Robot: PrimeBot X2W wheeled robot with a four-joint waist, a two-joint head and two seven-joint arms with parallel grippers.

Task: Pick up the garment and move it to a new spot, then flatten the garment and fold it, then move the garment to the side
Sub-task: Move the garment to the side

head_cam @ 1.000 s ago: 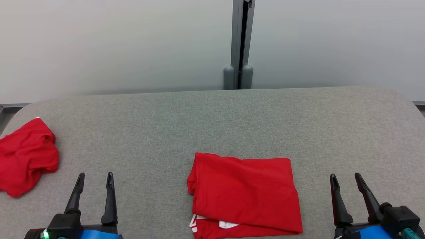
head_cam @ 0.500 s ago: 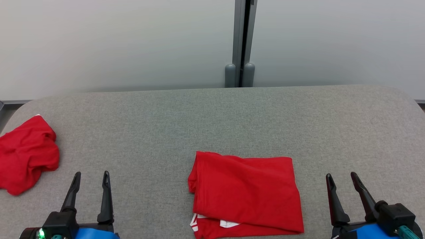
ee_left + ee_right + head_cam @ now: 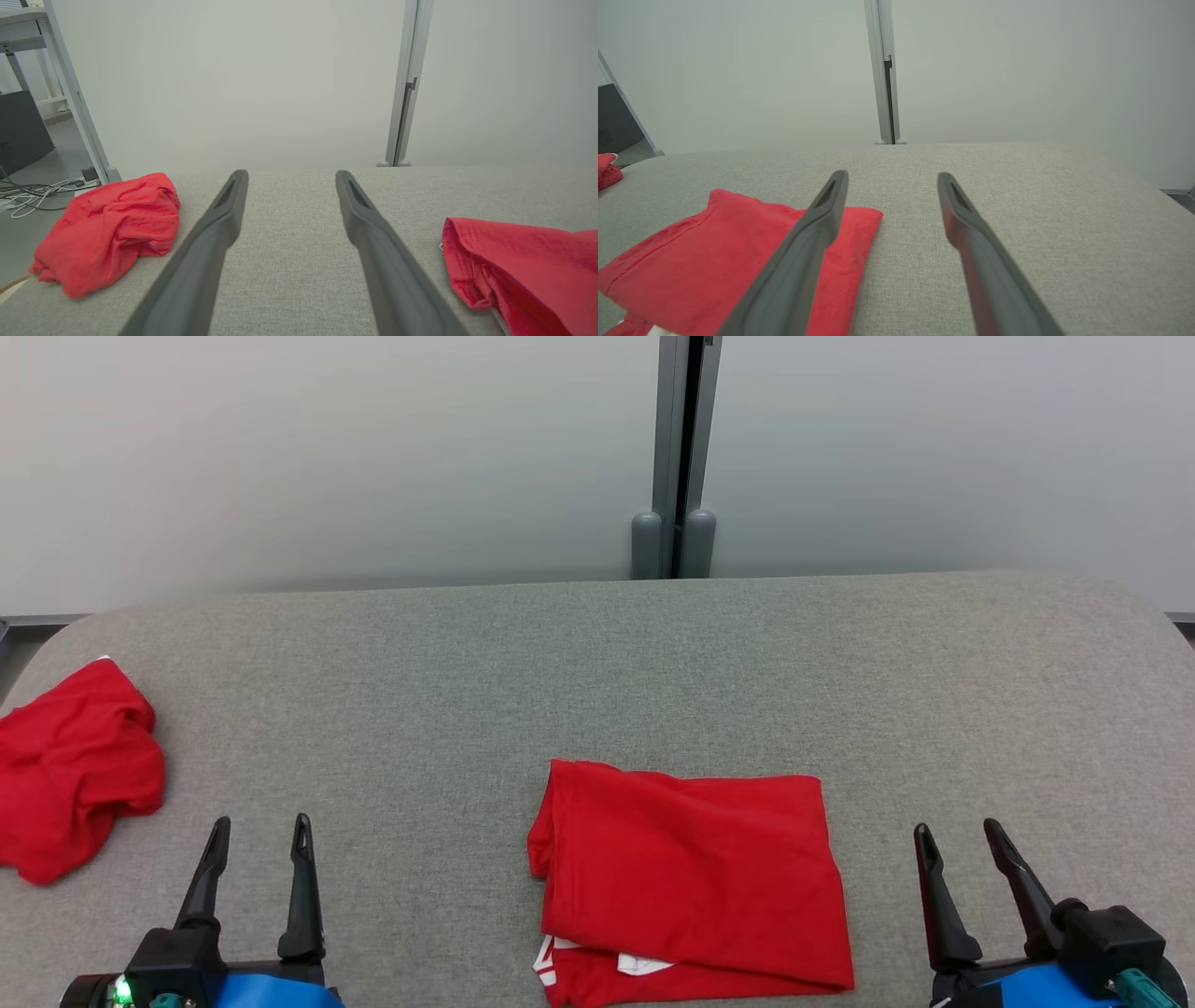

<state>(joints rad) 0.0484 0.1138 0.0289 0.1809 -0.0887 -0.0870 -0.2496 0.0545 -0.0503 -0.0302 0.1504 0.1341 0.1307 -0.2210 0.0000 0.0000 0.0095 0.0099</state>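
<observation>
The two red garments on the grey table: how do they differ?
The folded garment lies flat in a neat rectangle; the crumpled garment sits bunched in a heap. The folded garment is at the near middle of the table, the crumpled garment at its left edge. Both are red.

The white print (image 3: 553, 963) on the garment (image 3: 686, 868) is unreadable.

layout on the table (image 3: 597, 672)

the garment (image 3: 691, 877) lies near the front edge, between the left gripper (image 3: 261, 821) and right gripper (image 3: 956, 826), touching neither. a heap (image 3: 75, 765) sits at the far left edge, well apart from it. a post (image 3: 674, 457) stands behind the table.
</observation>
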